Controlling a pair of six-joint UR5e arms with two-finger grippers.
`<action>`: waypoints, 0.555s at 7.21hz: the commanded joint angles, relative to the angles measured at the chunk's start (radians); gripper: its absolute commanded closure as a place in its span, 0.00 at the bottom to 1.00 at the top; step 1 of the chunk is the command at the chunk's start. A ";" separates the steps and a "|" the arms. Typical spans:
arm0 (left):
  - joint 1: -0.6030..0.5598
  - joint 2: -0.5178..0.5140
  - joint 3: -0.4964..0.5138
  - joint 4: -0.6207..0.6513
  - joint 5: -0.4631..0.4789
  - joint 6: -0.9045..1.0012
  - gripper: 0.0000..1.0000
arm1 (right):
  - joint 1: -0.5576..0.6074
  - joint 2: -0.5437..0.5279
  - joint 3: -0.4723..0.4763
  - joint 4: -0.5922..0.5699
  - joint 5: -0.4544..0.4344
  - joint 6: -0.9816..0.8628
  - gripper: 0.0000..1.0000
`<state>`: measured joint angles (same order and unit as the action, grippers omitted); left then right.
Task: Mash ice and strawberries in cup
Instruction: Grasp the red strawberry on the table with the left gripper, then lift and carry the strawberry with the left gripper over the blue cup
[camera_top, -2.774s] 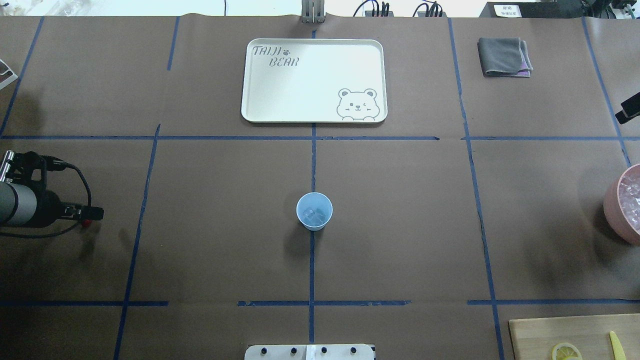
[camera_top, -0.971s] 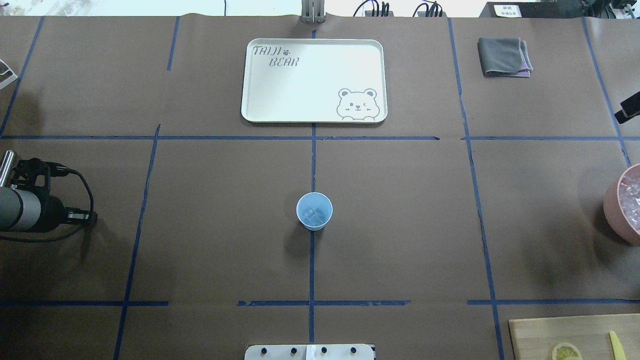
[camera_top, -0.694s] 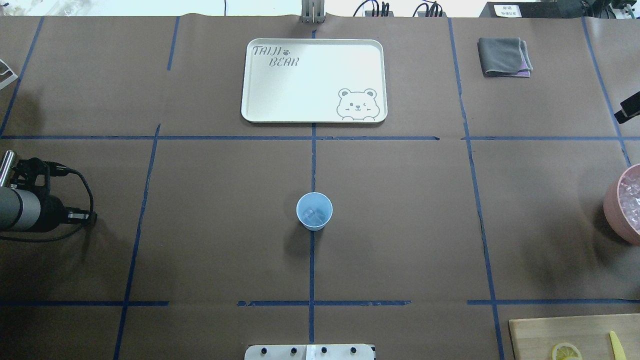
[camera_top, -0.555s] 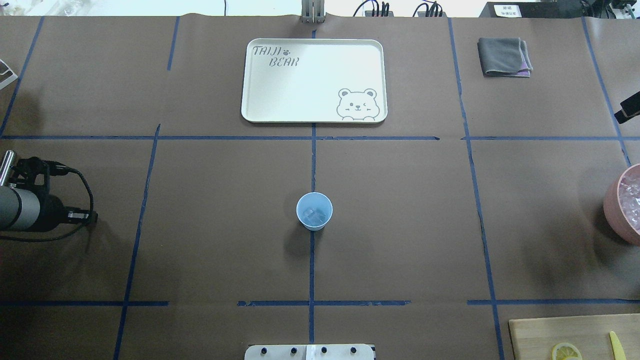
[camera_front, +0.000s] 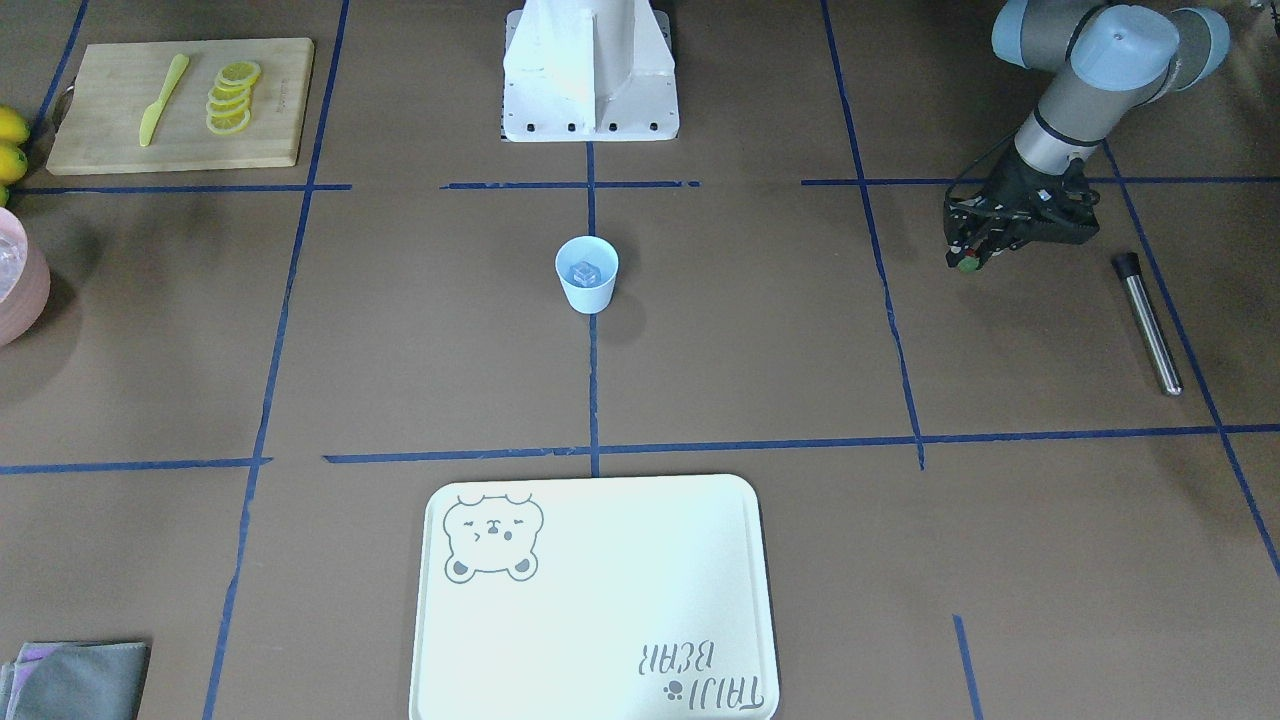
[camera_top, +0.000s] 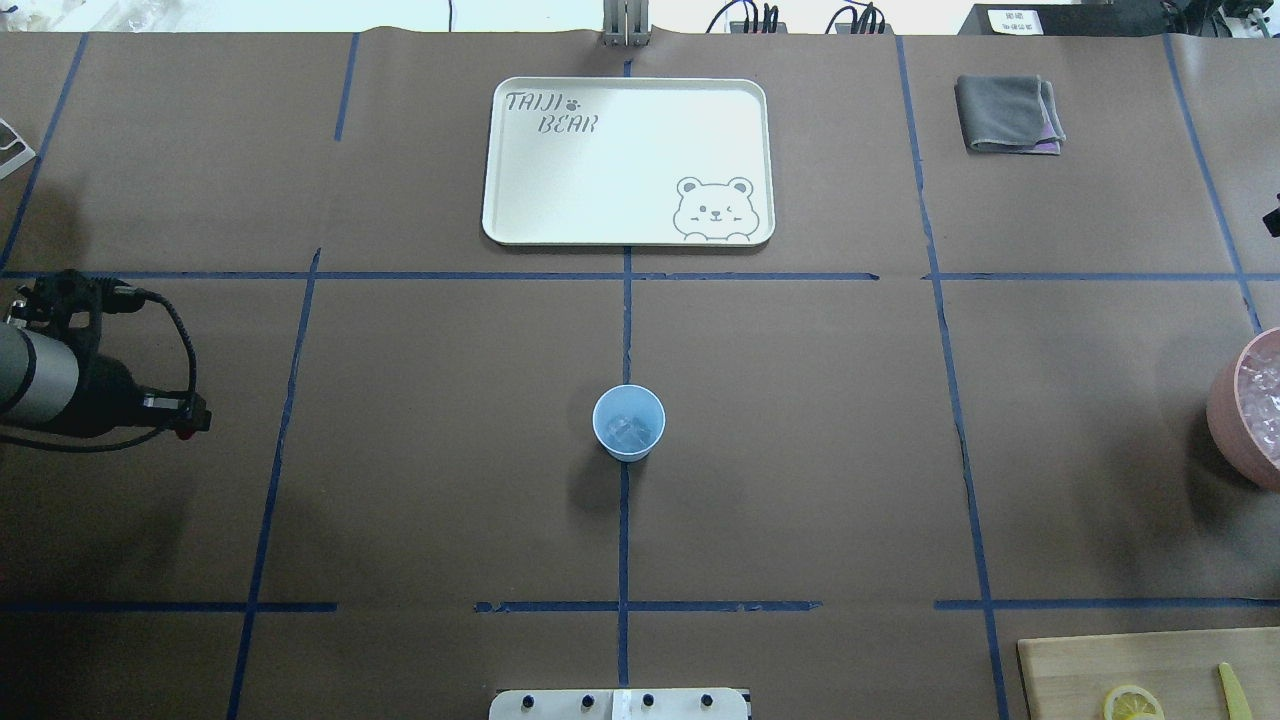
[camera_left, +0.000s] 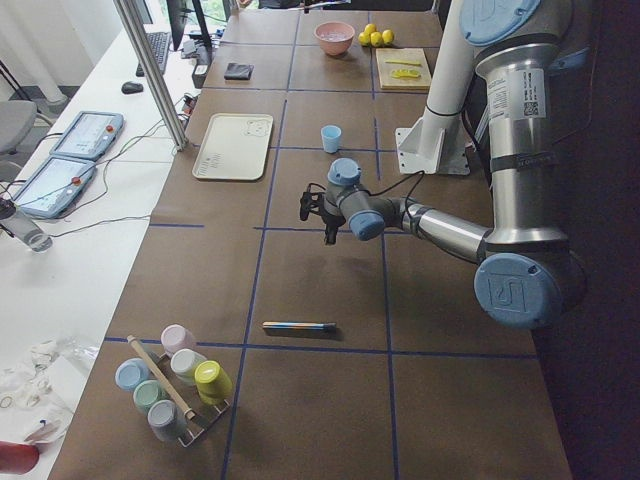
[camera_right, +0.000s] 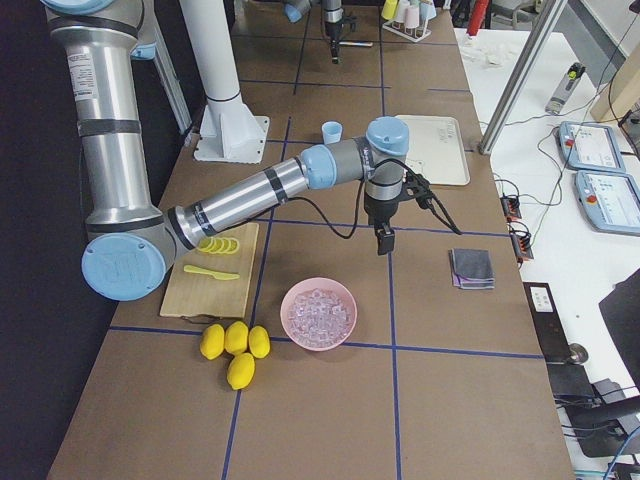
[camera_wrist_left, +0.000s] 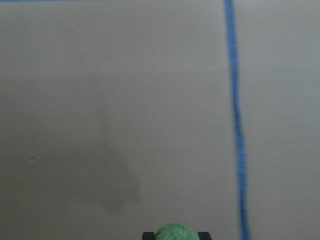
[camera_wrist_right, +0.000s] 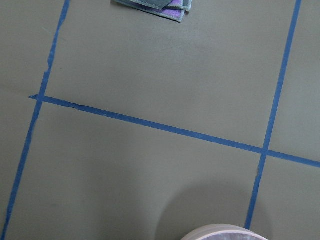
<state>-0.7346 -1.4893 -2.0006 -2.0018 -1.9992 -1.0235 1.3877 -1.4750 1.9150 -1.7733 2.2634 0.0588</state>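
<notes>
The ice (camera_front: 585, 271) lies in the cup (camera_front: 587, 275) at the middle of the tabletop (camera_front: 420, 340) in the front view. The strawberry (camera_wrist_left: 176, 233) is pinched in the left gripper (camera_front: 964, 262), at that view's upper right. Only its green cap shows, cut off at the bottom edge of the wrist view. The right gripper (camera_right: 384, 240) hangs near the pink bowl (camera_right: 318, 313) in the right side view. I cannot tell whether it is wide or narrow.

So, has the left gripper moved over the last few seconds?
Yes. In the overhead view the left gripper, holding the strawberry, has shifted forward, closer to the crosswise blue tape line ahead of it.
</notes>
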 joint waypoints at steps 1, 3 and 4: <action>-0.006 -0.244 -0.101 0.403 -0.021 0.000 1.00 | 0.117 -0.014 -0.109 0.000 0.045 -0.202 0.01; 0.001 -0.496 -0.096 0.674 -0.021 -0.013 1.00 | 0.168 -0.127 -0.143 0.053 0.056 -0.296 0.01; 0.007 -0.562 -0.090 0.723 -0.023 -0.051 1.00 | 0.177 -0.205 -0.174 0.210 0.058 -0.286 0.01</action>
<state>-0.7332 -1.9421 -2.0945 -1.3828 -2.0198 -1.0443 1.5475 -1.5913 1.7727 -1.6993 2.3173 -0.2151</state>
